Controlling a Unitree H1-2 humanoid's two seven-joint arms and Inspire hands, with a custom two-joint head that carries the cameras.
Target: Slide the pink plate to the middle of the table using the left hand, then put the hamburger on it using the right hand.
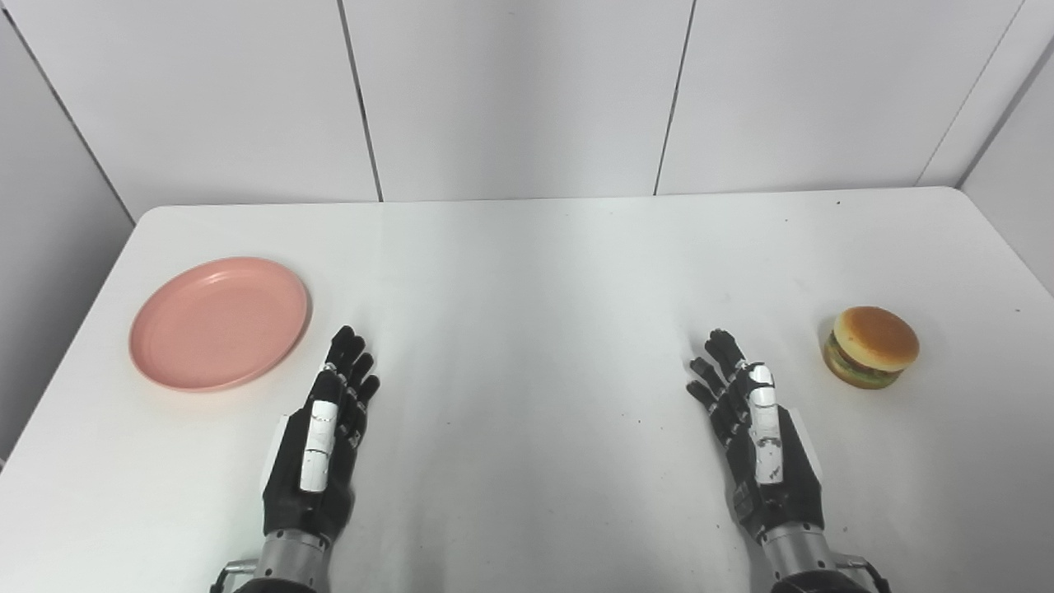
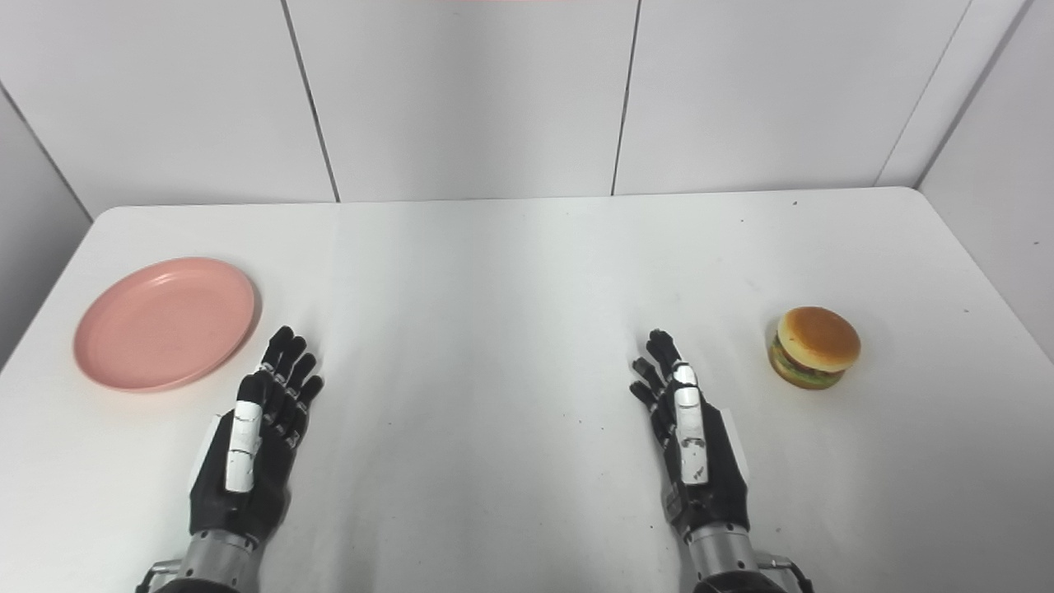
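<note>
Reaching in from the bottom edge of the left eye view, both forearms are cut off just below the wrists, so only the hands and their metal cuffs show. The black and white left hand (image 1: 317, 449) lies flat over the white rectangular table (image 1: 527, 272), fingers extended and a little apart, holding nothing; its fingertips (image 1: 346, 342) stop just short of the round pink plastic plate (image 1: 220, 322), not touching it. That plate sits flat and bare towards the table's left edge, well apart from its middle. The black and white right hand (image 1: 762, 441) is likewise released, fingers straight and empty. The round toy hamburger with a tan bun (image 1: 871, 347) stands upright near the table's right edge, beside and slightly beyond the right hand, with a clear gap between them. Whether the palms touch the table cannot be made out.

From the right eye view the same layout appears: the plate (image 2: 165, 323) lies left of the table's middle, the hamburger (image 2: 814, 347) right of it, both hands (image 2: 251, 445) (image 2: 692, 436) loose and empty between them. Small dark specks dot the table, and pale wall panels (image 2: 469, 91) rise behind its far edge.
</note>
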